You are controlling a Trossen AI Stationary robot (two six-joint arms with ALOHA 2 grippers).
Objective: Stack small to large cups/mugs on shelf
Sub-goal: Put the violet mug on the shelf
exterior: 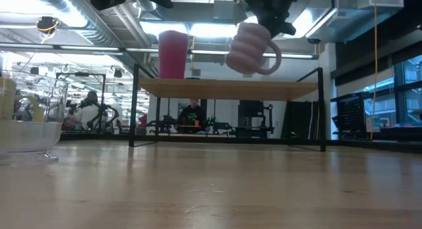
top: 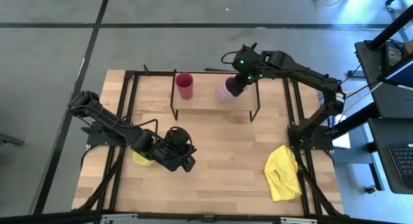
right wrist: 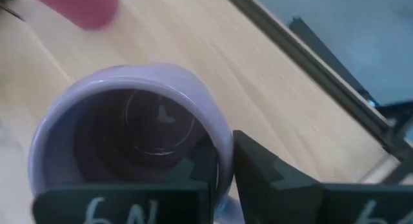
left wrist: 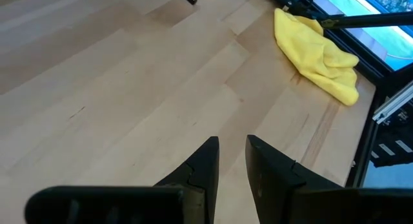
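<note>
The lilac mug (top: 225, 91) hangs tilted in my right gripper (top: 237, 84) just above the shelf (top: 213, 101), to the right of the red cup (top: 184, 86) that stands upright on the board. In the low view the lilac mug (exterior: 250, 49) clears the shelf board (exterior: 231, 89), with its handle toward the right. A round clear outline (right wrist: 158, 121) shows inside the mug; I cannot tell whether it is the glass. The yellow-green mug (top: 142, 160) sits on the table at the near left, half hidden under my left arm. My left gripper (left wrist: 232, 143) hovers narrowly open over bare table. My right gripper pinches the lilac mug's rim (right wrist: 222, 143), one finger inside the mug and one outside. The fingers come from above, slanting in from the far right. The mug is lifted clear of the shelf and tilted, hanging below the fingers.
A crumpled yellow cloth (top: 282, 172) lies near the table's right near corner. The shelf's black wire legs (top: 173, 101) stand on the table's far middle. A clear vessel (exterior: 26, 133) shows at the left edge of the low view. Bare wood spreads across the table's middle.
</note>
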